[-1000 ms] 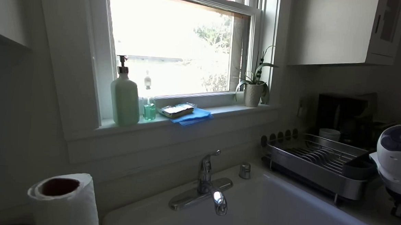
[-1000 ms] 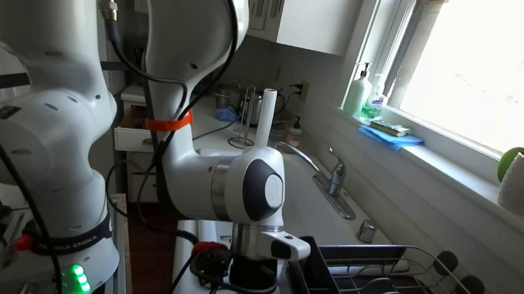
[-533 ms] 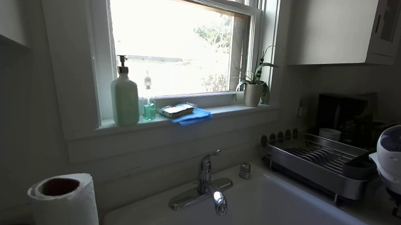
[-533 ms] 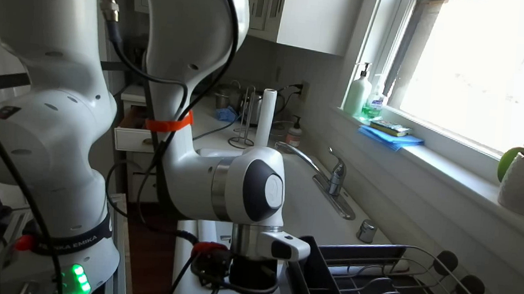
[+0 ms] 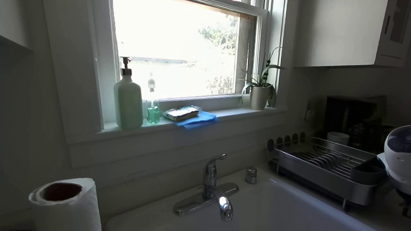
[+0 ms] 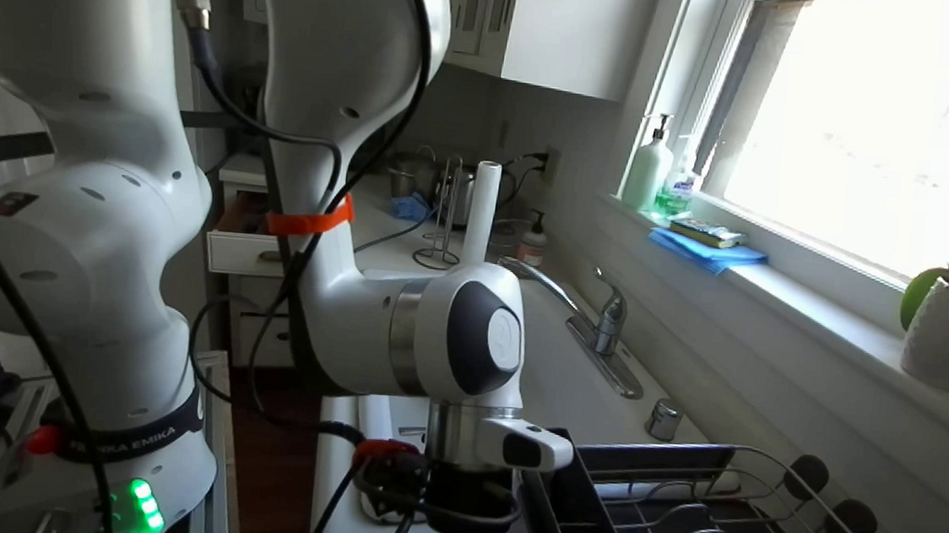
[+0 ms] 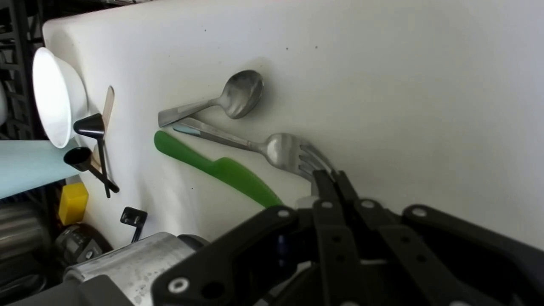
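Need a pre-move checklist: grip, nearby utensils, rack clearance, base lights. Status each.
1. Gripper closed: ok; fingertips nearly together.
2. Fork held: cannot tell; tines reach the fingertips in the wrist view, contact unclear.
3. Spoon clear of gripper: ok.
4. Green knife clear of gripper: cannot tell; they overlap in the wrist view.
5. Dish rack clear of arm: cannot tell; they overlap in both exterior views.
6. Base lights: ok, green.

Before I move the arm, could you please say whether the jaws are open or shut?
Shut, or nearly: in the wrist view the jaws stand close together at the fork; I cannot tell whether they grip it.
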Tool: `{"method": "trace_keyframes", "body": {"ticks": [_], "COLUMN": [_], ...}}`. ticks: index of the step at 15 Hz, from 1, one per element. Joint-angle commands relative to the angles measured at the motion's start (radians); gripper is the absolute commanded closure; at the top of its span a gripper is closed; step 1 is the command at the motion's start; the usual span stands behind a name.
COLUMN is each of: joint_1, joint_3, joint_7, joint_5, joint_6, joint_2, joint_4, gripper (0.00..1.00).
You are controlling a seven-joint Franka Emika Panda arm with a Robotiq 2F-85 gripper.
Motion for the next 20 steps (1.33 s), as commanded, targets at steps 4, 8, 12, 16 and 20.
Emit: {"method": "trace_keyframes", "body": {"ticks": [4,8,12,16,20], "joint_1": [-0.009,-0.006,-0.004,-0.006,-0.008], "joint_3": [-0.002,-0.003,-0.002,-0.003,-0.003], "joint_7": [-0.123,-0.173,-0.221,-0.298,-0.419], "joint_5": [0.011,0.015,0.021,0.024,0.028], "joint_6": [-0.057,-0.076,-0.088,-0.103,-0.15], "joint_2": [-0.122,-0.159,-0.19,-0.246,-0.325], "joint_4": [-0.015,-0.009,-0.008,-0.025,-0.042], "gripper": [0.99,0.99,0.99,0.99,0.99]}}
